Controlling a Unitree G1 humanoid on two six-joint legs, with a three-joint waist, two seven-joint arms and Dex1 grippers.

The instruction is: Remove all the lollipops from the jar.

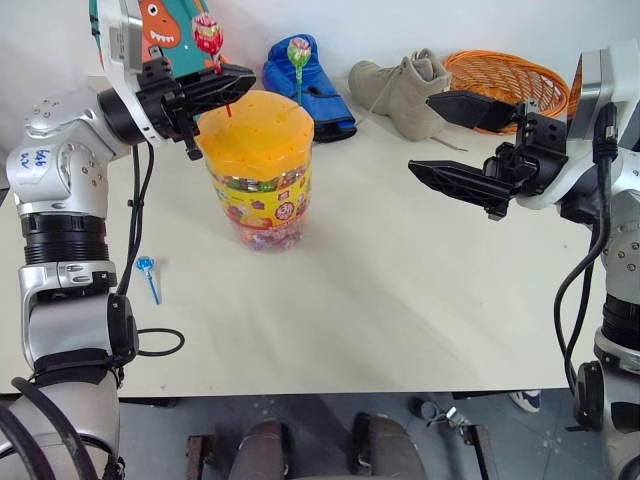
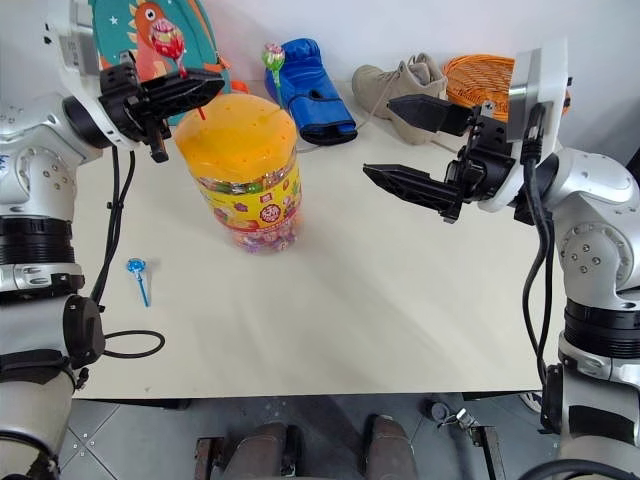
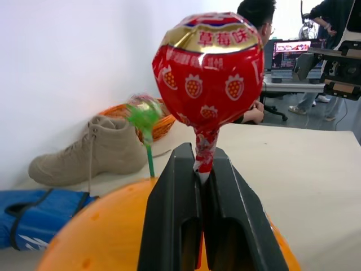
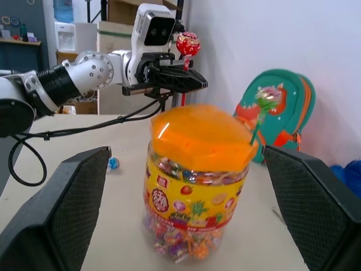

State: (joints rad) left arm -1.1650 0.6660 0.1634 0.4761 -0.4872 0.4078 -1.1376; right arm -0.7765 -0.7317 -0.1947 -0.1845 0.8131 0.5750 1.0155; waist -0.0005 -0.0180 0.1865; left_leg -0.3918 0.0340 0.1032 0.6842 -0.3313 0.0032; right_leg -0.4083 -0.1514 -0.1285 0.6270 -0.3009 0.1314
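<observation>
Jar (image 1: 257, 170) stands upright on the pale table (image 1: 400, 290), its orange lid facing up and wrapped candies showing through the clear wall. Above the lid's left edge, the left gripper (image 1: 222, 84) is clamped on the stick of the red lollipop (image 1: 208, 35); in the left wrist view the two black fingers (image 3: 172, 220) press together around the stick just under the strawberry-printed head (the lower stick is hidden between them, so whether its tip is clear of the lid cannot be told there). In the head views a short red length of stick shows below the fingers, its tip free above the lid.

The green lollipop (image 1: 299, 52) stands upright at the lid's far side, its stick going down to the lid. The blue lollipop (image 1: 147, 270) lies flat on the table to the left of the jar, well apart from it.

The right gripper (image 1: 455, 135) hangs to the right of the jar with its jaws spread wide and nothing between them.

Behind the jar lie a blue boxing glove (image 1: 305, 85), a tan boot (image 1: 400, 90) and an orange basket (image 1: 510, 75) partly hidden by the right gripper.
</observation>
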